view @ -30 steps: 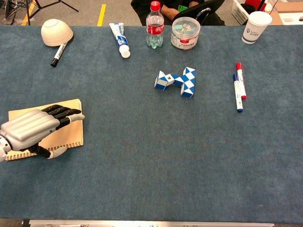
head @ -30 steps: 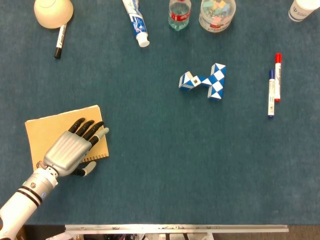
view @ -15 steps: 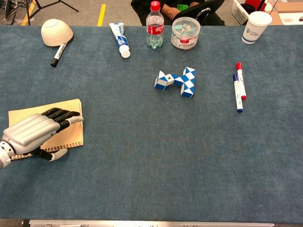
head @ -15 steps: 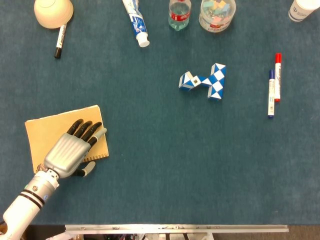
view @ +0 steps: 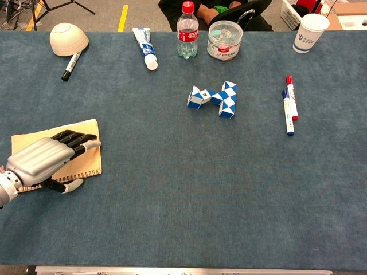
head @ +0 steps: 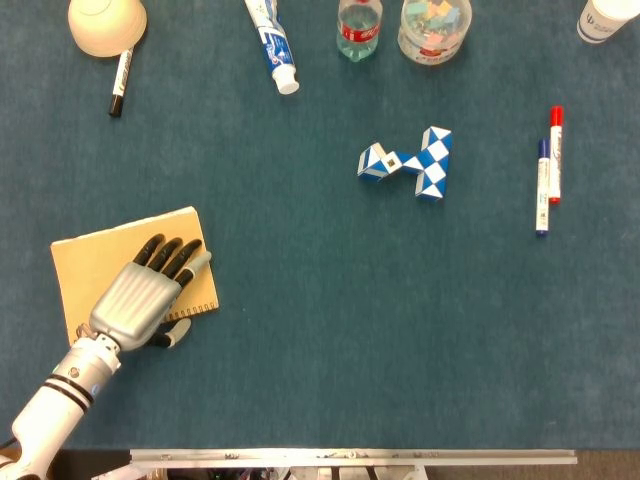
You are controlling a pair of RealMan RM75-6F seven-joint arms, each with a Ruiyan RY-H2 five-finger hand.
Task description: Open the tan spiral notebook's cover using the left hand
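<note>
The tan spiral notebook lies closed and flat at the table's near left, its wire binding along the near edge. My left hand lies palm down over its right half, dark fingers stretched toward the far right corner. Its thumb sits on the cloth just past the binding. Nothing is gripped in the hand. The right hand appears in neither view.
An upturned bowl and a black marker sit at the far left. Toothpaste, a bottle and a plastic tub line the far edge. A blue-white twist puzzle lies mid-table, two markers and a cup to the right.
The left hand has sunk slightly toward the cover. The notebook stays closed and in place.
</note>
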